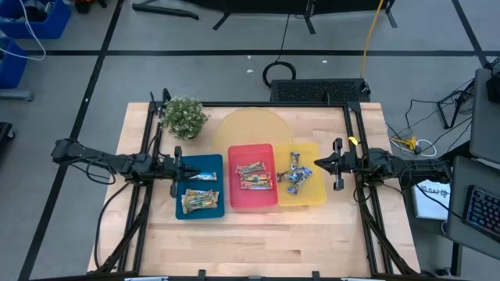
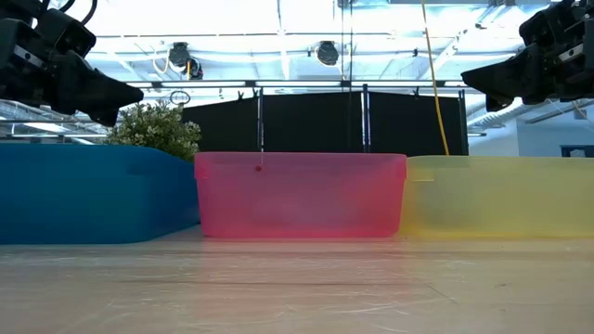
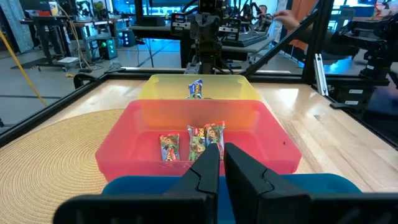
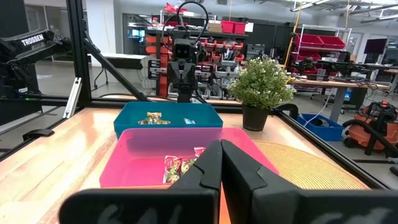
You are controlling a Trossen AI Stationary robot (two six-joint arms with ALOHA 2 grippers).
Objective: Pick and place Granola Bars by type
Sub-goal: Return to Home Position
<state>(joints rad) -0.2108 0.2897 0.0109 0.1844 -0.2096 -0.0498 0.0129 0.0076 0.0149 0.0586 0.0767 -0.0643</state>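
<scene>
Three trays stand side by side mid-table: blue tray [image 1: 199, 187], red tray [image 1: 251, 187], yellow tray [image 1: 308, 187]. Tan-and-green bars [image 1: 199, 200] lie in the blue one, red-and-green bars [image 1: 255, 176] in the red one, blue bars [image 1: 295, 176] in the yellow one. My left gripper [image 1: 178, 167] hovers shut above the blue tray's left edge. My right gripper [image 1: 316, 165] hovers shut above the yellow tray's right part. Both hold nothing. In the left wrist view the red-and-green bars [image 3: 189, 146] rest on the red tray's floor.
A potted plant [image 1: 183, 117] stands at the far left of the table. A round woven mat [image 1: 250, 129] lies under the trays' far side. Bare wood stretches along the near edge [image 1: 258, 242]. Black frame rails run along both table sides.
</scene>
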